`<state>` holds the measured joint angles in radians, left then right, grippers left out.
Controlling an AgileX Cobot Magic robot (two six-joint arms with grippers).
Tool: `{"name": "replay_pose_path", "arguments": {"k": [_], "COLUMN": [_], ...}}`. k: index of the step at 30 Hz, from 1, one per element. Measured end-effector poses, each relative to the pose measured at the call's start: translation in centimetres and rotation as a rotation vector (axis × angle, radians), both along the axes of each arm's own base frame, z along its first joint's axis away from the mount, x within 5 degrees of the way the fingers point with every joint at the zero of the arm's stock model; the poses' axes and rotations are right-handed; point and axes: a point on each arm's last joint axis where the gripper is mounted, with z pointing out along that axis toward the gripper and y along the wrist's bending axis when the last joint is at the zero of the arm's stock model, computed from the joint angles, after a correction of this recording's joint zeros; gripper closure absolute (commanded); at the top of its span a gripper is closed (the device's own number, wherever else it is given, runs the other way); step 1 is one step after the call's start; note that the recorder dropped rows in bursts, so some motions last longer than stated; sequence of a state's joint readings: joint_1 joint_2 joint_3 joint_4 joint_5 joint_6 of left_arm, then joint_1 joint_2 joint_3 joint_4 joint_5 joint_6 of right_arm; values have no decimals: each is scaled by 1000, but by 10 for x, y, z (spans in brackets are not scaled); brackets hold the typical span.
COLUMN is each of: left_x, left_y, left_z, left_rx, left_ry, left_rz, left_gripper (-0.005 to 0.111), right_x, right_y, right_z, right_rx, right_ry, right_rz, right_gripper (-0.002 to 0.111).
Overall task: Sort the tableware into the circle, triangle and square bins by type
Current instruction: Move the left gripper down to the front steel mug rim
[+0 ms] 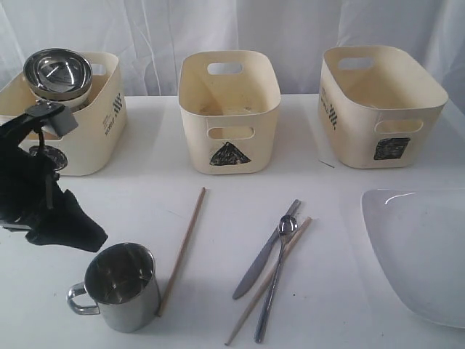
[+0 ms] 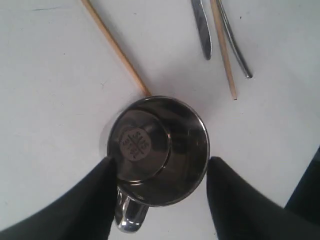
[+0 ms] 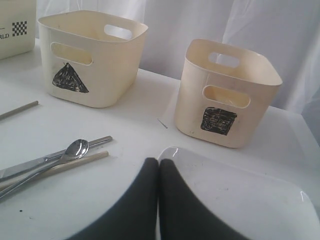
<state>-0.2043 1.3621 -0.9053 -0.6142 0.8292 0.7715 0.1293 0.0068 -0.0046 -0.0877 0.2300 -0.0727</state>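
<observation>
Sorting looks to be at an early stage.

Exterior view: steel bowls [image 1: 58,73] sit stacked high in the left bin [image 1: 91,145], whose mark is mostly hidden behind the left arm. The triangle bin [image 1: 196,138] and the square bin [image 1: 356,138] show nothing inside from this angle. Several things lie unsorted on the tabletop [image 1: 145,189]. A mug [image 1: 122,287] stands with one chopstick [image 1: 182,251] just beside it. The knife [image 1: 251,273], spoon [image 1: 270,294] and a second chopstick [image 1: 243,318] lie bunched together. The plate [image 1: 425,247] is at the right edge.

Left wrist view: the left gripper [image 2: 161,162] hangs over the upright mug. Its jaws are spread wide, one on each side of the rim by the handle, and they grip nothing.

Right wrist view: the right gripper [image 3: 159,172] has its jaws pressed together and empty, just over the plate's near edge, with the square bin beyond.

By my reading the mug is the piece being reached for. The cutlery, both chopsticks and the plate are all left to do. I cannot make out a second mug or a white bowl.
</observation>
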Motion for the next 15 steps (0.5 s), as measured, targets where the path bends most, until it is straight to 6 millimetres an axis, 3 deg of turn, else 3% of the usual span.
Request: {"name": "replay_pose_path", "arguments": {"k": [15], "left_x": [-3], "left_y": [-3], "left_z": [-20], "left_rx": [73], "left_ry": [-66], "left_rz": [18], "left_gripper": [49], "right_x": [0], "right_y": [0], "right_z": [0], "right_rx": [0], "right_ry": [0], "right_rz": [0], "right_gripper": [108]}}
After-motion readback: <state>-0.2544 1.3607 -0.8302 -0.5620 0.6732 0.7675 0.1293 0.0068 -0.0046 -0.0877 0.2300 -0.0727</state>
